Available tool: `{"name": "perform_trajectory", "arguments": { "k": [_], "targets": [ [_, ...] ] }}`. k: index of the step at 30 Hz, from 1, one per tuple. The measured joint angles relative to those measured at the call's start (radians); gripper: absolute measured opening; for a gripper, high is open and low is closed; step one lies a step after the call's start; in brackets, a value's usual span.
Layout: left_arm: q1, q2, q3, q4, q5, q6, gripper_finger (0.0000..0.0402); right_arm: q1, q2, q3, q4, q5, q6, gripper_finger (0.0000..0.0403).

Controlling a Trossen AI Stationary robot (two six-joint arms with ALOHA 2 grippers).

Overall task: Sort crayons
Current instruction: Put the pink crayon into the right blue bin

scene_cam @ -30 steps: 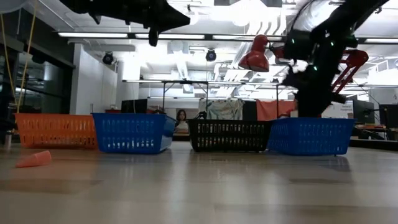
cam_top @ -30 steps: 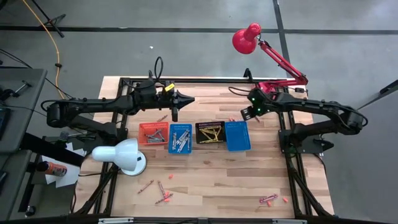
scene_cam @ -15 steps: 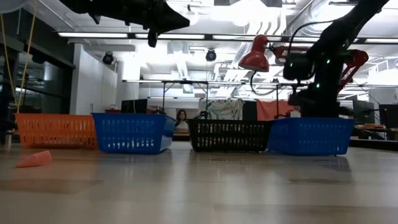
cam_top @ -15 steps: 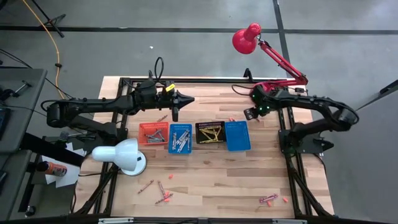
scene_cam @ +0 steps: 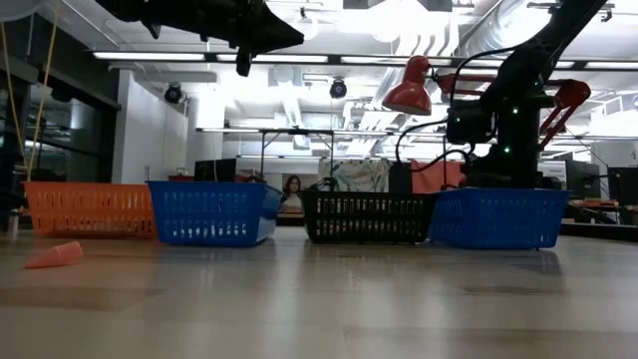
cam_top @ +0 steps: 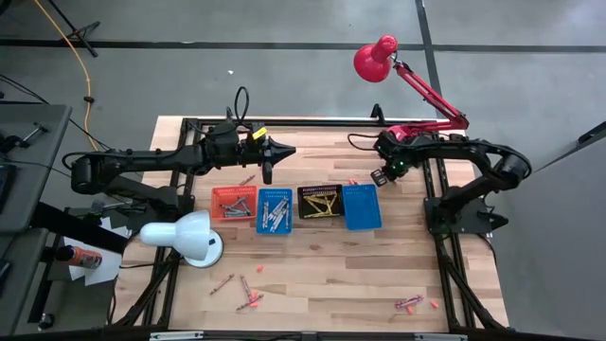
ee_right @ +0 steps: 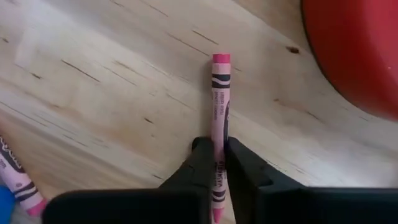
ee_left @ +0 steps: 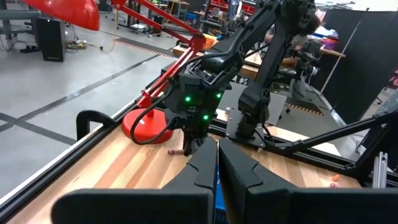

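Observation:
A pink crayon (ee_right: 219, 106) lies on the wooden table just beyond the right blue basket (cam_top: 361, 206). My right gripper (ee_right: 217, 158) points down over it and is shut on it; it also shows at the far right of the table (cam_top: 379, 177). My left gripper (cam_top: 284, 152) hangs shut and level, high above the basket row, with nothing in it. Several crayons lie in the orange basket (cam_top: 233, 202), the left blue basket (cam_top: 275, 209) and the black basket (cam_top: 320, 201). Loose crayons (cam_top: 246, 294) lie near the front edge. My right gripper pinches the pink crayon's long sides (ee_right: 218, 134) between its two fingers (ee_right: 200, 163), at the crayon's lower half. The fingers come from above, pointing down, one on each side of the stick. The crayon lies flat on the table.
A second pink crayon (ee_right: 15, 180) lies close by, next to the blue basket's corner. The red lamp's base (ee_right: 354, 50) stands right beside the gripper, its shade (cam_top: 376, 59) beyond the far edge. A white lamp (cam_top: 185, 237) stands front left. More crayons (cam_top: 409, 303) lie front right.
My right gripper has sunk toward the table behind the right blue basket, its arm swinging toward the far edge, and has tipped to point straight down.

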State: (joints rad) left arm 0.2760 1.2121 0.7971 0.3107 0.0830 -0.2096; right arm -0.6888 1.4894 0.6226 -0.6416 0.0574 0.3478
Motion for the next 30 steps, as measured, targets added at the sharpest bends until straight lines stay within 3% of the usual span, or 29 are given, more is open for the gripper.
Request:
{"name": "perform_trajectory", "arguments": {
  "k": [8, 11, 17, 24, 30],
  "targets": [
    [0.0, 0.0, 0.0, 0.0, 0.0, 0.002, 0.0003, 0.013, -0.079, -0.017, -0.029, -0.034, 0.005, 0.0005],
    [0.002, -0.007, 0.0, -0.001, 0.0, 0.002, 0.0003, 0.041, -0.151, -0.026, -0.08, -0.082, 0.021, 0.0003],
    [0.016, -0.055, 0.001, -0.002, 0.0, 0.025, 0.0003, 0.118, -0.35, -0.022, -0.002, -0.148, 0.075, 0.0002],
    [0.058, -0.134, 0.002, 0.004, -0.003, 0.046, 0.0003, 0.228, -0.568, -0.02, 0.361, -0.211, 0.079, 0.0001],
    [0.085, -0.166, 0.002, 0.002, -0.003, 0.046, 0.0003, 0.306, -0.622, -0.017, 0.799, -0.25, -0.031, 0.0001]
  ]
}}
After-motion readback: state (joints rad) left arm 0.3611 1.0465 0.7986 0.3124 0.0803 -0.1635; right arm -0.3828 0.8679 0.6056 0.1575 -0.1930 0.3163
